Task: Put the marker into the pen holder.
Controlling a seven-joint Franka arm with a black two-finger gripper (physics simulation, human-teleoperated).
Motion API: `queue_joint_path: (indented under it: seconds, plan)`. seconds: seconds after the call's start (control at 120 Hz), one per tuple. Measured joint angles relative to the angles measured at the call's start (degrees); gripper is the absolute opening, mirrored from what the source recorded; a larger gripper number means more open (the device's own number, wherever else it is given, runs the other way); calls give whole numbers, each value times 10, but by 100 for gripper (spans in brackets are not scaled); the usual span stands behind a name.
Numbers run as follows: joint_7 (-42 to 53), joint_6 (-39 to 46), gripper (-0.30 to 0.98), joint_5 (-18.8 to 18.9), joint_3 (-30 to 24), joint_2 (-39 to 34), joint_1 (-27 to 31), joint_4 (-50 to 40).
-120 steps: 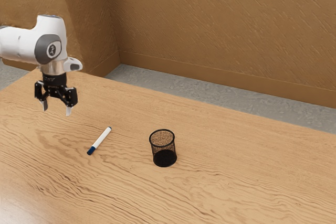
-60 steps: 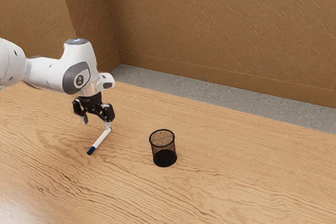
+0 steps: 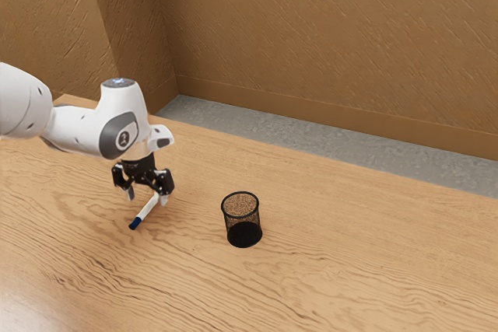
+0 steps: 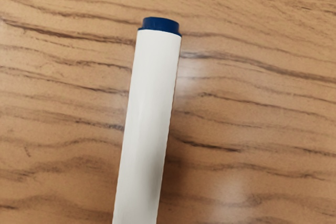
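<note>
In the exterior view my gripper (image 3: pixel 147 197) is low over the table, open, its two fingers apart with the marker's white barrel passing between and below them. The marker (image 3: pixel 146 211) lies on the table, its dark blue cap toward the viewer and its far end hidden by a finger. From my hand, the wrist view has the white marker (image 4: pixel 148 114) right under it, with the blue end plug visible. The black mesh pen holder (image 3: pixel 243 223) stands upright toward the exterior view's right of the gripper.
The wooden table (image 3: pixel 334 270) extends around the marker and holder. Beyond its far edge are a grey floor (image 3: pixel 311 165) and a brown wall (image 3: pixel 327 44).
My gripper has come down and toward the exterior view's right, from well above the table to the marker. It stays open. The marker and pen holder have not moved.
</note>
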Motion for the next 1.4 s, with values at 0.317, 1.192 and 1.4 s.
queue_joint_path:
  seconds: [0.317, 1.192, 1.4]
  plan:
    - [0, 7, 64, 6, 0, 42, 2, 36]
    - [24, 10, 51, 8, 0, 81, 5, 80]
    - [27, 9, 33, 9, 1, 78, 4, 81]
